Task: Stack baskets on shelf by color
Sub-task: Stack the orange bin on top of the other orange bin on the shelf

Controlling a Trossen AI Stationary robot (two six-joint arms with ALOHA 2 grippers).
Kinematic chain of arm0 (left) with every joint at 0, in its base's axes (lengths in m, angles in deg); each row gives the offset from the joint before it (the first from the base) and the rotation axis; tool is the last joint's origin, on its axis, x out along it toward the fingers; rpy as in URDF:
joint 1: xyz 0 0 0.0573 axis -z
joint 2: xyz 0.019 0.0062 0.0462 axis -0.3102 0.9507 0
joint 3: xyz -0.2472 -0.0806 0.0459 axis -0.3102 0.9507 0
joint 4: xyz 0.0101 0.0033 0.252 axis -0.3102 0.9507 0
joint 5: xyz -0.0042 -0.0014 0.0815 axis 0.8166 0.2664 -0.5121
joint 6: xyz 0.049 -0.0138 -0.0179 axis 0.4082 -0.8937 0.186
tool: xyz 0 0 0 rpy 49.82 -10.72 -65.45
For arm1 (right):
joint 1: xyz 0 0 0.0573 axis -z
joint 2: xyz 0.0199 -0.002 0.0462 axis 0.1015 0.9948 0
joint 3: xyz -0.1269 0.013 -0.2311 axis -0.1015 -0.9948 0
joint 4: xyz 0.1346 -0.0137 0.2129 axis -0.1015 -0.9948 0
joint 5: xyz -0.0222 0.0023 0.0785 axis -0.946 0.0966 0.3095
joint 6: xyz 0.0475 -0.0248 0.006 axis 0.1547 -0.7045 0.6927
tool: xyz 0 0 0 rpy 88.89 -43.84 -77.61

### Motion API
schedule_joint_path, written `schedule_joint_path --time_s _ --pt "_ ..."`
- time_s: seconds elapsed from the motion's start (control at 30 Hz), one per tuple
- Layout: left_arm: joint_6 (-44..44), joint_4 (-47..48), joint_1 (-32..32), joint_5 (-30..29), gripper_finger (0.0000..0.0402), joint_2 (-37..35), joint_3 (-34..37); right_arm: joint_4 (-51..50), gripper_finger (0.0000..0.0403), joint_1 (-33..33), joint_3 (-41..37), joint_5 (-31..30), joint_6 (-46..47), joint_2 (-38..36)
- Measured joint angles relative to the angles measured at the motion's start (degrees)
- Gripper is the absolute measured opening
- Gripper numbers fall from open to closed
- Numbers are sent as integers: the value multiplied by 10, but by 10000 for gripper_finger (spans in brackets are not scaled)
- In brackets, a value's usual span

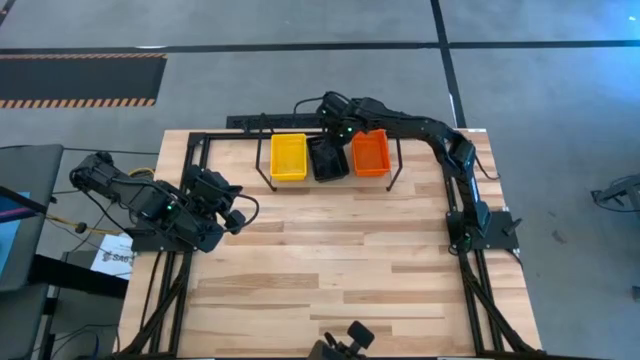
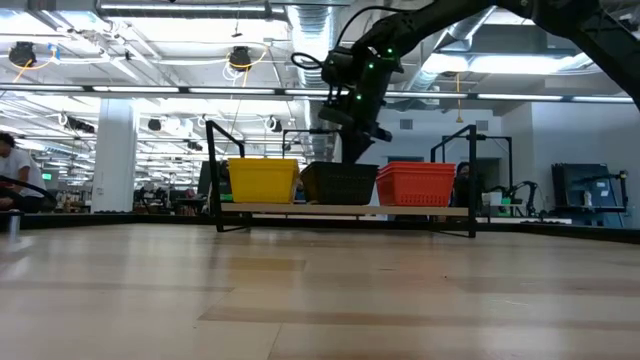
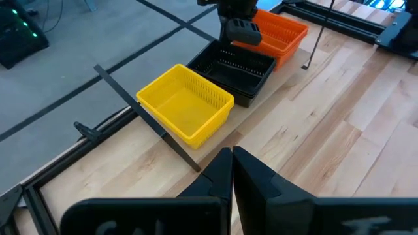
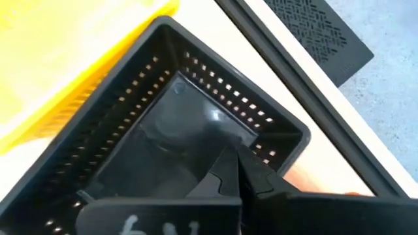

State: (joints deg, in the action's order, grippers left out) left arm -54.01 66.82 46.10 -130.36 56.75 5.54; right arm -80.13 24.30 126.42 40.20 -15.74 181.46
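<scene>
Yellow basket stacks: one
Black basket stacks: one
Red-orange basket stacks: one
Shelf: one
Arms: two

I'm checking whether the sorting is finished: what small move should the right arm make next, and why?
Probably lift the right claw straight up and pull back. It hangs shut over the black plastic mesh basket stack, holding nothing. The yellow, black and red-orange mesh baskets already sit side by side on the wooden shelf, none left on the table.

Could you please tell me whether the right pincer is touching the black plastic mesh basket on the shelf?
Cannot tell. The shut right pincer hangs over the black plastic mesh basket in its wrist view; neither that nor the low view shows a clear gap or contact.
</scene>
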Motion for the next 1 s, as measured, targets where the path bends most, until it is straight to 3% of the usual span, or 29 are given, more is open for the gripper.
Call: schedule_joint_path --time_s 0.8,1.0 --pt "0 0 0 0 0 0 0 8 0 12 0 2 1 1" --pt "-4 0 0 0 0 0 0 16 0 7 0 1 2 37"
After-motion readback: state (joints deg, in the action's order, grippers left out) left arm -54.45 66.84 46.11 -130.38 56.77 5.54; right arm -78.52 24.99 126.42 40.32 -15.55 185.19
